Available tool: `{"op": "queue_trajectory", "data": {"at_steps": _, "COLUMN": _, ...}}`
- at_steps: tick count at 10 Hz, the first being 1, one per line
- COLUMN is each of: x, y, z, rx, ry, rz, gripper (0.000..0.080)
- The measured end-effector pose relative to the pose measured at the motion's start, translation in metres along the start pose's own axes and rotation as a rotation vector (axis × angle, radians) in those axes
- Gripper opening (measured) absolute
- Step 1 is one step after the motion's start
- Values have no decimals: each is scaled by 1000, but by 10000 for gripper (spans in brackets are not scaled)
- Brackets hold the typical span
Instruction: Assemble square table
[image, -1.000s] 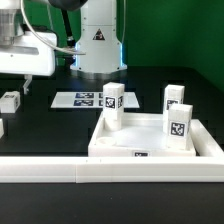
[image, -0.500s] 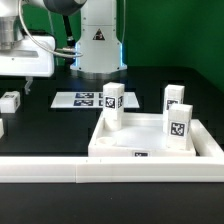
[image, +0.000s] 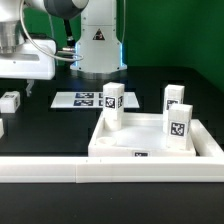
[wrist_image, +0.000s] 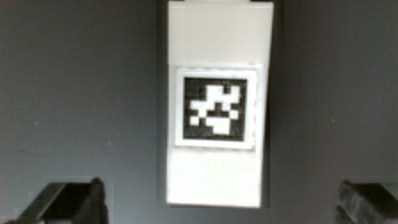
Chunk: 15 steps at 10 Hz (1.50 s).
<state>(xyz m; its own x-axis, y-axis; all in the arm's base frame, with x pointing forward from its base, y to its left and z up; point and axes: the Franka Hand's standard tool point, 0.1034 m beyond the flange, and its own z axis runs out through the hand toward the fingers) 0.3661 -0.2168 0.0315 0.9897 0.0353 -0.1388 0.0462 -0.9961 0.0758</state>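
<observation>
Gripper (wrist_image: 221, 203), jaws spread wide and empty, hovers over a small white tagged plastic block leg (wrist_image: 219, 100) lying flat between its fingers, apparently aligned for grasping.

Brightness: even, fairly bright in both views.
Glare: white square table (image: 155, 140) and border wall (image: 110, 172) nearly blown out, edges faint.
Shadows: soft, short, beneath standing legs (image: 112, 105).
Sharpness: exterior view coarse, low-resolution.
Wrist focus: leg (wrist_image: 219, 100) soft; tag pixelated; fingertips (wrist_image: 71, 203) at 7 and 5 o'clock blurred, dark.
</observation>
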Motion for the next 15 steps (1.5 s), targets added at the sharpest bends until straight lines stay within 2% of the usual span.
{"op": "queue_trajectory", "data": {"at_steps": 1, "x": 0, "y": -3, "z": 2, "rx": 8, "ry": -22, "rz": 20, "gripper": 648}}
{"op": "queue_trajectory", "data": {"at_steps": 2, "x": 2, "y": -7, "z": 4, "rx": 35, "ry": -90, "rz": 26, "gripper": 648}}
{"op": "queue_trajectory", "data": {"at_steps": 3, "x": 13, "y": -4, "z": -2, "rx": 58, "ry": -170, "rz": 24, "gripper": 648}}
{"op": "queue_trajectory", "data": {"at_steps": 5, "x": 15, "y": -5, "z": -2, "rx": 93, "ry": -311, "rz": 12, "gripper": 648}}
{"op": "queue_trajectory", "data": {"at_steps": 6, "x": 18, "y": -3, "z": -3, "rx": 95, "ry": -366, "rz": -1, "gripper": 648}}
{"op": "queue_trajectory", "data": {"at_steps": 7, "x": 21, "y": 4, "z": -6, "rx": 87, "ry": -429, "rz": -24, "gripper": 648}}
{"op": "queue_trajectory", "data": {"at_steps": 9, "x": 10, "y": 6, "z": -6, "rx": 90, "ry": -545, "rz": -47, "gripper": 648}}
{"op": "queue_trajectory", "data": {"at_steps": 12, "x": -10, "y": 0, "z": 14, "rx": 91, "ry": -683, "rz": -49, "gripper": 648}}
{"op": "queue_trajectory", "data": {"at_steps": 14, "x": -19, "y": -1, "z": 27, "rx": 86, "ry": -700, "rz": -51, "gripper": 648}}
{"op": "queue_trajectory", "data": {"at_steps": 15, "x": -28, "y": -4, "z": 32, "rx": 87, "ry": -708, "rz": -44, "gripper": 648}}
